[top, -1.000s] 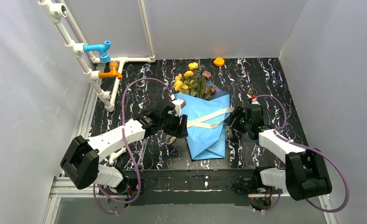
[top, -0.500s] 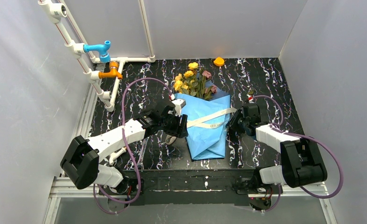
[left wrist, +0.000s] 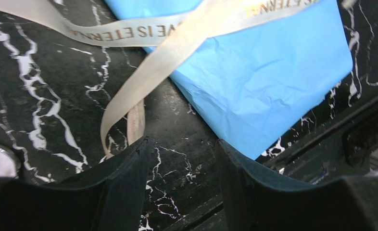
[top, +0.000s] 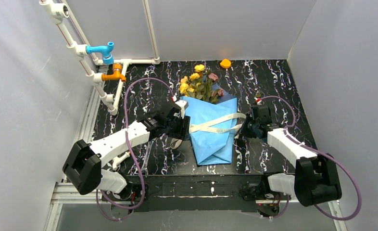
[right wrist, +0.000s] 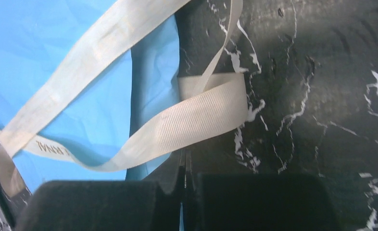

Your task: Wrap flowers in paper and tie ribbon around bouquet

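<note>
Right claw (right wrist: 183,159) closed beside ribbed beige ribbon (right wrist: 196,120), creased blue paper (right wrist: 33,38) — left claw (left wrist: 182,149) parted, empty.

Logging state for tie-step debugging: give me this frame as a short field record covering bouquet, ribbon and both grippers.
flowers: heads stick out of the wrap's far end
paper: folded into a cone around the stems, lying on the table
ribbon: strands cross loosely over the paper, no knot visible
left gripper: open, at the paper's left edge, nothing between the jaws
right gripper: shut, at the ribbon loop off the paper's right edge; pinch on it unclear
status: wrapped, not yet tied
</note>
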You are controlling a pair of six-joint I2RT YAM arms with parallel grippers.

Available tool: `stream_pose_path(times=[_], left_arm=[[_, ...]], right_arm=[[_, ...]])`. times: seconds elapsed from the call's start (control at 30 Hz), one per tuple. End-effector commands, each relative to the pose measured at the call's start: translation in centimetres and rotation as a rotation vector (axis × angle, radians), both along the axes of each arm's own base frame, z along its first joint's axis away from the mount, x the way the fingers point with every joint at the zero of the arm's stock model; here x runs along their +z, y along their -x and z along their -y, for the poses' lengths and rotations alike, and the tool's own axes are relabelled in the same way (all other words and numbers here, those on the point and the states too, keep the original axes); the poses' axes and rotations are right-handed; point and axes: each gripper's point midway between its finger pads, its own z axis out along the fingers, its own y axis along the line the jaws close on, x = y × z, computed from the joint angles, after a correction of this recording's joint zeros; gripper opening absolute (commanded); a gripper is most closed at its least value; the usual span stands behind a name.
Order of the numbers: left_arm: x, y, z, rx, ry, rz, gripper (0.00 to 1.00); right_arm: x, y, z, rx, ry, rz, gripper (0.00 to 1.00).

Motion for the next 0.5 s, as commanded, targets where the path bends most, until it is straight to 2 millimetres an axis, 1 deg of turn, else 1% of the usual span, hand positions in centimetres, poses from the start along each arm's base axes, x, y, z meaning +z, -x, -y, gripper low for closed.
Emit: stream_pose_path(times=[0.0,0.07,0.1,0.17,0.2,0.27,0.4,0.43,0.47], left_arm=[[1.9,-2.0,-2.4,0.148,-0.094,0.076,0.5],[2.0,-2.6,-3.4,0.211,-0.124,0.081,0.51],[1.9,-2.9,-3.9,0.241,-0.139,0.078,0.53],[1.7,-3.7,-5.2,0.32,-0.174,0.071,0.61],[1.5,-4.1,-5.7,0.36,-0.179,0.061,0.66],[0.8,-4.8,-6.5,0.434,-0.171,0.025,0.71],[-0.8,-6.3,-6.7,0.526,-0.13,-0.04,0.72],[-1.1,-6.8,-6.5,0.537,-0.112,-0.058,0.72],[-1.3,-7.2,-6.0,0.539,-0.088,-0.077,0.71]], right_arm=[[1.1,2.4,1.0,0.064,0.061,-0.045,0.01],[1.3,3.5,1.3,0.085,0.077,-0.07,0.01],[1.4,4.0,1.3,0.092,0.073,-0.083,0.01],[1.9,4.8,0.7,0.106,0.034,-0.095,0.01],[2.2,5.0,0.6,0.101,0.026,-0.097,0.01],[2.7,5.3,0.7,0.087,0.02,-0.093,0.01],[3.6,5.6,1.9,0.01,0.046,-0.059,0.01],[3.9,5.6,1.9,-0.005,0.038,-0.047,0.01],[4.2,5.5,2.5,-0.039,0.052,-0.03,0.01]])
